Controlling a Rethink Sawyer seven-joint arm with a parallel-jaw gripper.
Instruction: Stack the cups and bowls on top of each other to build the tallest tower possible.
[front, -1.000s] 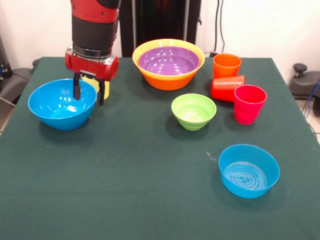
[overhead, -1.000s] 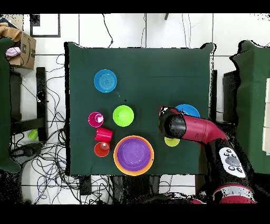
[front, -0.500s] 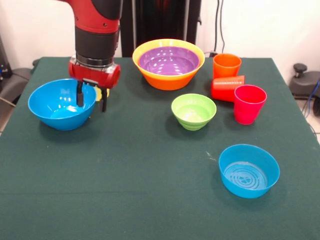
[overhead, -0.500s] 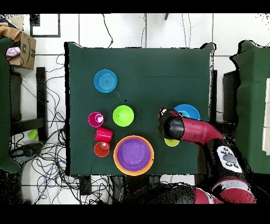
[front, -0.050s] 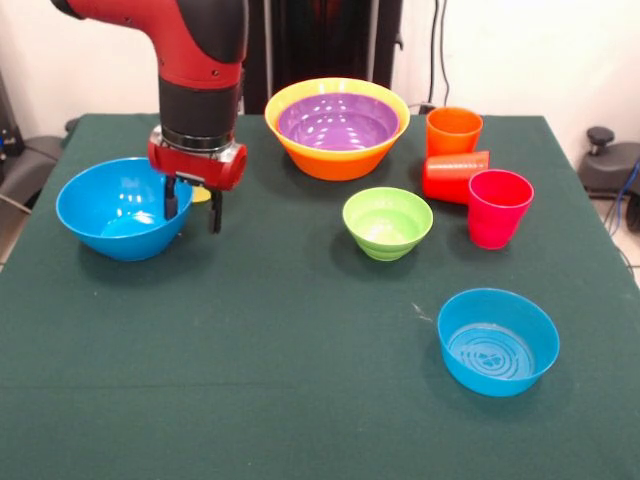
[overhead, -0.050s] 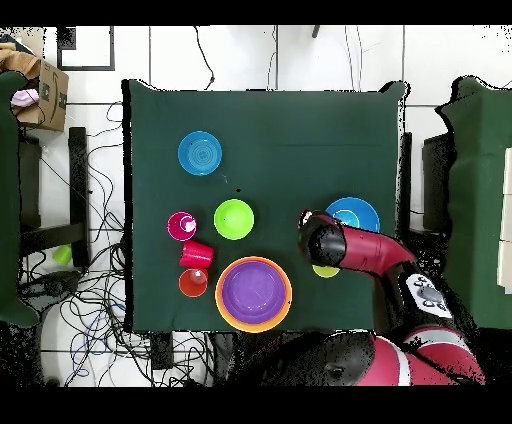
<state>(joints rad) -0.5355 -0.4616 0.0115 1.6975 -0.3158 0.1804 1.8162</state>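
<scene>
Reaching straight down, the red arm (front, -0.050s: 200, 60) hangs its tool (front, -0.050s: 192, 208) with fingers spread and empty, beside the left blue bowl (front, -0.050s: 122, 208) on the tabletop (front, -0.050s: 300, 330); a yellow cup (front, -0.050s: 202, 195) peeks out behind.

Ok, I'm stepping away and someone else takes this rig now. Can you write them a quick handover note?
Pincer: open, empty, hanging low beside the left glossy blue plastic bowl; a yellow plastic cup sits mostly hidden behind it.
Done: only the wide purple bowl nested in the large yellow-orange bowl.
Loose: small light green bowl mid-table, second blue bowl near the front, upright orange cup, upright pink cup, red cup lying on its side between them.
Left: the whole tower.
</scene>
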